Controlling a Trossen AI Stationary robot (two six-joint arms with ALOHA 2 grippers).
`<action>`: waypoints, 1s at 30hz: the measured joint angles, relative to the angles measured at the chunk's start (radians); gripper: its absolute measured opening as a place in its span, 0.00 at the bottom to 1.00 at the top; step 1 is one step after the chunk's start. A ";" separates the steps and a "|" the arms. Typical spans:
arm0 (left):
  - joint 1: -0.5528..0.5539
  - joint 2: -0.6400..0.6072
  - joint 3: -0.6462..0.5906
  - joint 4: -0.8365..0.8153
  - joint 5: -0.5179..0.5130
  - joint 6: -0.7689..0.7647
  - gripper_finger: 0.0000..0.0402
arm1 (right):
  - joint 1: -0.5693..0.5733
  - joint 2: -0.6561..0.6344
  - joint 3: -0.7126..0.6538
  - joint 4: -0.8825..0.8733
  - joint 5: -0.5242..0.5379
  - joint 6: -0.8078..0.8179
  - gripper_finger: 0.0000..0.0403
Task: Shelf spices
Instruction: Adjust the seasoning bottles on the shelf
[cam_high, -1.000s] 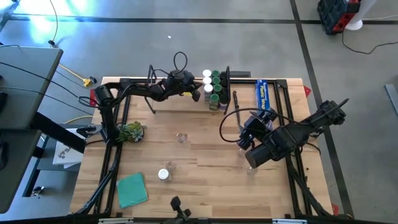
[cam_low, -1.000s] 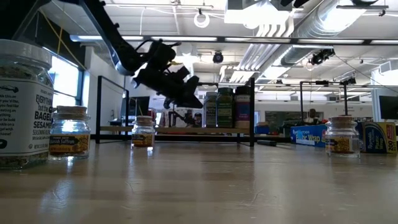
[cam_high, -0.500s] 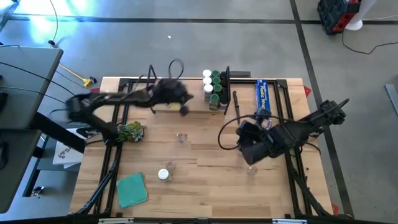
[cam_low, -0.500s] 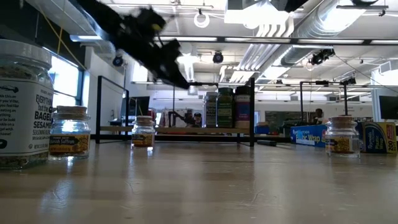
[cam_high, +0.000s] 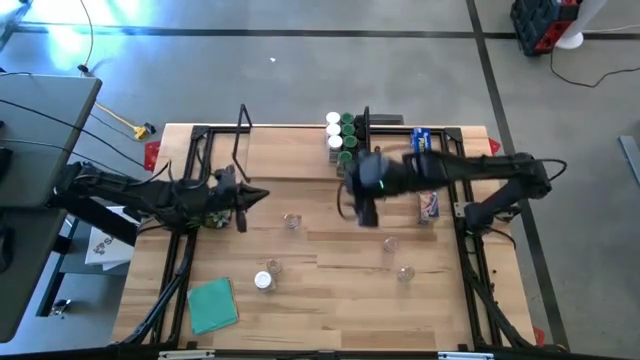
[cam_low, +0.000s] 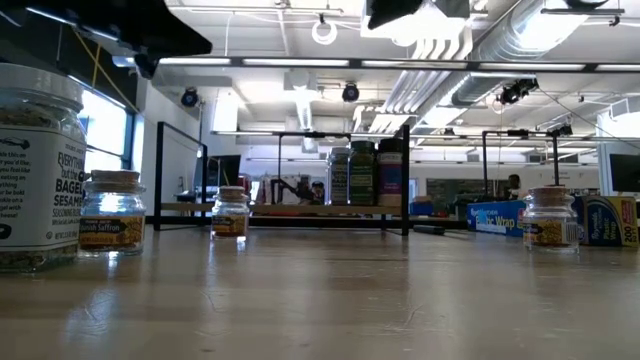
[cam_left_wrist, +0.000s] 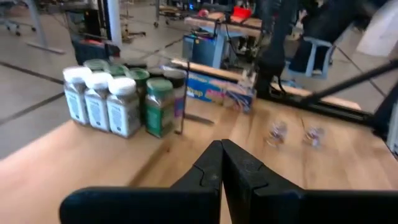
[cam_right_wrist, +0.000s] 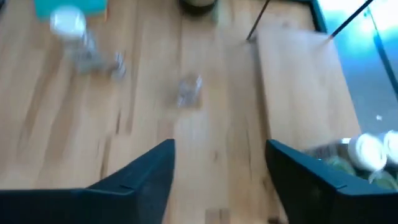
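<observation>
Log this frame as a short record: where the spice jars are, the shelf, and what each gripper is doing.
jars on shelf: cluster of spice jars with green and white lids at the shelf's right end
shelf: light-wood board at the table's far edge
loose jars: five on the table, one mid-table
left gripper: shut, empty, near the table's left side
right gripper: open, empty, over mid-table in front of the shelved jars

spices: about ten jars (cam_high: 342, 140) upright on shelf's right end; five loose jars (cam_high: 264, 280) on table
shelf: light board (cam_high: 290, 155) at table's back edge
</observation>
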 joint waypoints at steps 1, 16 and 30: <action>-0.022 -0.007 -0.009 -0.008 -0.016 -0.007 0.00 | -0.041 0.011 0.014 0.025 -0.036 -0.005 0.56; -0.153 0.097 -0.013 -0.050 -0.053 -0.068 0.00 | -0.315 0.258 0.095 -0.021 -0.073 0.012 0.08; -0.158 0.122 -0.013 -0.040 -0.075 -0.066 0.00 | -0.399 0.279 0.090 -0.078 -0.075 0.032 0.04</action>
